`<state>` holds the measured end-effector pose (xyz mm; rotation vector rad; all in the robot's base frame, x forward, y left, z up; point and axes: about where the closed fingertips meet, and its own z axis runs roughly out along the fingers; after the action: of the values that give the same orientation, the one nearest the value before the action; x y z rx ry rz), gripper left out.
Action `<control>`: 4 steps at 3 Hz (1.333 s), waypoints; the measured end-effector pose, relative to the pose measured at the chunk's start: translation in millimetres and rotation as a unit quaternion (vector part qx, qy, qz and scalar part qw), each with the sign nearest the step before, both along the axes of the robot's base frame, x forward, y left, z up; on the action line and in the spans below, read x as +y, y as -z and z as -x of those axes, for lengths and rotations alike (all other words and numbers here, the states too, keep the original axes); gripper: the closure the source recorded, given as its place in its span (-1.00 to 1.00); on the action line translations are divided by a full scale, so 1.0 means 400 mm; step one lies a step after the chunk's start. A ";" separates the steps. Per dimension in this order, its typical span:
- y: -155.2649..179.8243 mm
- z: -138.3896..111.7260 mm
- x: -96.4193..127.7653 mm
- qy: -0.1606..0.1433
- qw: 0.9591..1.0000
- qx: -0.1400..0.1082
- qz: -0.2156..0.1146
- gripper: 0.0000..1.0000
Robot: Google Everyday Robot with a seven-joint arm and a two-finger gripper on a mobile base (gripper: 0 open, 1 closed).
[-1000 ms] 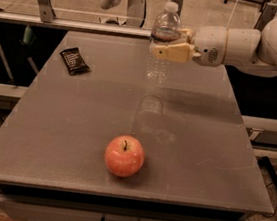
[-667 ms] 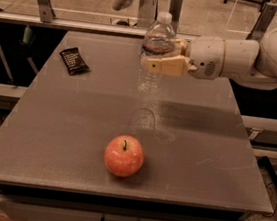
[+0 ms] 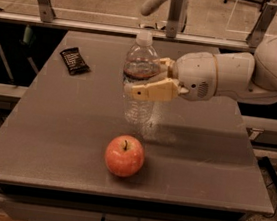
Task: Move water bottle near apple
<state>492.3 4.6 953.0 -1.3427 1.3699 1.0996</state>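
Clamping the upright water bottle (image 3: 138, 107) at its label, the gripper (image 3: 143, 77) holds it midway across the table (image 3: 66, 124), perhaps slightly lifted, near the apple (image 3: 124, 155) by the front edge; side edges well apart

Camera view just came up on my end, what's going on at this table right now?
The robot's hand is shut around the middle of the clear ribbed plastic water bottle with a white cap, holding it upright over the grey table. The bottle is just behind the round red-orange apple and apart from it; I cannot tell whether its base touches the table. A small black snack wrapper lies at the far left.
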 end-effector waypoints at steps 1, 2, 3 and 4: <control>0.011 0.060 0.004 -0.013 1.000 0.013 0.019 1.00; 0.027 0.100 -0.021 -0.028 0.999 0.017 0.031 0.65; 0.046 0.118 -0.059 -0.036 0.999 0.019 0.025 0.20; 0.081 0.124 -0.097 -0.043 0.999 0.024 0.012 -0.27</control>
<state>442.7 -34.1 920.8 -1.4126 1.3744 1.1829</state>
